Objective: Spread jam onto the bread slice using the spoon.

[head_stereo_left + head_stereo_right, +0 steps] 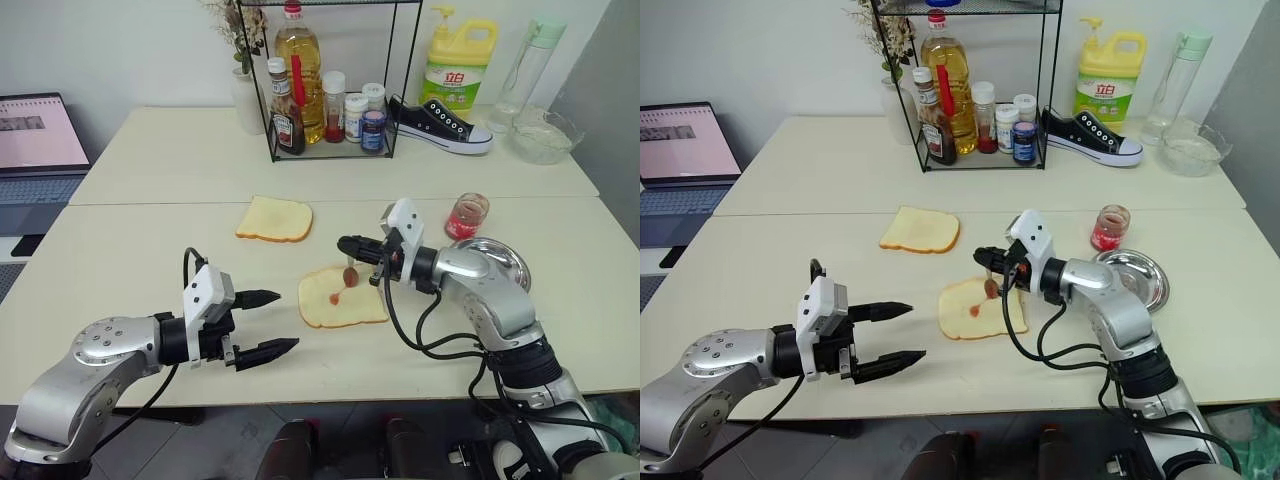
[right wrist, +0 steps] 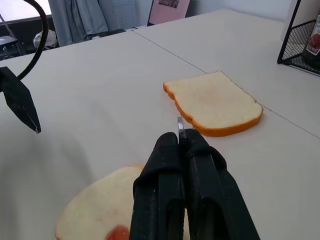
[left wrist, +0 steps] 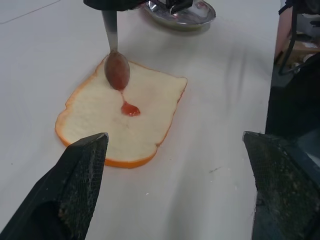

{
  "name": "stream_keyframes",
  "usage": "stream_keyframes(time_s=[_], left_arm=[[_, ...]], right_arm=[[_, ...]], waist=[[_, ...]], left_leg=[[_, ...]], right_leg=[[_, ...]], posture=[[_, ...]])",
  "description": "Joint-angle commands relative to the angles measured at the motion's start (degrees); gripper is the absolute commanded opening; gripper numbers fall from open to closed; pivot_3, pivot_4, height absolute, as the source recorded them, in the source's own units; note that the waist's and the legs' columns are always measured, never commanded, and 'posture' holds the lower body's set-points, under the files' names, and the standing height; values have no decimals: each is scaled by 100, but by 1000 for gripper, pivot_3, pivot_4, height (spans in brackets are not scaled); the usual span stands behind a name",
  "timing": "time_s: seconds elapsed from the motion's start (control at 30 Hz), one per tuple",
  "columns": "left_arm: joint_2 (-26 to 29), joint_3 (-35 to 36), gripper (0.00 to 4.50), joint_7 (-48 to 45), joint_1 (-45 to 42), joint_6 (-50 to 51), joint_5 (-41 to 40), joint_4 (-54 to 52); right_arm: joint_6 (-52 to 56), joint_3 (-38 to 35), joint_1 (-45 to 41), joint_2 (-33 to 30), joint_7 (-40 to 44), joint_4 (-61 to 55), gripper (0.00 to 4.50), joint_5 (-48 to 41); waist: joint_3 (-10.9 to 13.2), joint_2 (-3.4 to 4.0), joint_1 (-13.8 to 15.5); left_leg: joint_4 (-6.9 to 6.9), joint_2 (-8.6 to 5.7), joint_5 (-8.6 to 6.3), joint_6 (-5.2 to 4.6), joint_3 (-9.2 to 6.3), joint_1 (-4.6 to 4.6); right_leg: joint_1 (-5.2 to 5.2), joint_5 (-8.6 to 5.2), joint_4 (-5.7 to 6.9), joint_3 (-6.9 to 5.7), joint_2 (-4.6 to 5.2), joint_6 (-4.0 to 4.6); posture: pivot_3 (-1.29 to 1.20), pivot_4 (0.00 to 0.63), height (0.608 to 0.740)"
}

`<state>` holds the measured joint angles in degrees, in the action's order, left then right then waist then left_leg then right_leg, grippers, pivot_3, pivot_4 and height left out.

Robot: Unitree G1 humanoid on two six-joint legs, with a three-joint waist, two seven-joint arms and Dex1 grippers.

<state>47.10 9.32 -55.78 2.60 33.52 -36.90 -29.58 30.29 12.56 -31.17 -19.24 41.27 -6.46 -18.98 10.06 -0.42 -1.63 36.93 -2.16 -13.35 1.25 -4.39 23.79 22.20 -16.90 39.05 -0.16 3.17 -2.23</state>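
The right pincer [image 1: 350,246] is clamped tight on the handle of the spoon [image 3: 116,67], whose jam-coated bowl hangs just over the bread slice [image 3: 125,117]; whether it touches the crumb is hard to tell. A small blob of jam [image 3: 130,108] lies on the slice, mid-bench. Risks as I judge them: the thin handle could twist in the grip, or the spreading stroke could drag the unheld slice along the bench [image 1: 140,250]. The left pincer [image 1: 262,325] stands wide open, empty, near the slice but apart. The jam jar [image 1: 467,215] sits beyond the right arm.

Wire rack [image 1: 330,80] w/ bottles, sneaker [image 1: 440,125], laptop [image 1: 38,145], steel dish [image 1: 500,258] on table.
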Motion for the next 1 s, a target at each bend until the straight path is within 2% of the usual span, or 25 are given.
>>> stream_keyframes(time_s=[0.03, 0.33, 0.67, 1.0], left_arm=[[39, 24, 4500, -21, -46, -88, 18, -67], [25, 6, 4500, -3, -58, -114, 37, -50], [27, -24, 4500, -34, -92, -149, 76, 11], [29, -76, 4500, -40, -165, -140, 76, 32]], right_arm=[[-187, 30, 79, -49, 84, -47, 47, 119], [-76, -110, 17, -90, 109, -243, 47, 79], [1082, -878, -302, -125, -128, -931, 47, -815], [2471, -1589, -234, 738, -877, -646, 47, -2093]], waist=[[0, 0, 0], [0, 0, 1], [0, 0, 3], [0, -1, -1]], left_leg=[[0, 0, 0, 0, 1, 0], [0, 0, 0, 0, 0, -1], [0, 1, 0, 0, -1, 0], [-1, 2, 0, 0, 1, 0]], right_leg=[[0, 0, 0, 0, 0, 0], [-1, 0, 0, 0, 0, 0], [0, 0, 0, 0, 0, 0], [1, 0, 1, 4, 1, 1]], posture=[[0, 150, 740], [0, 150, 740], [0, 150, 740], [0, 150, 740]])
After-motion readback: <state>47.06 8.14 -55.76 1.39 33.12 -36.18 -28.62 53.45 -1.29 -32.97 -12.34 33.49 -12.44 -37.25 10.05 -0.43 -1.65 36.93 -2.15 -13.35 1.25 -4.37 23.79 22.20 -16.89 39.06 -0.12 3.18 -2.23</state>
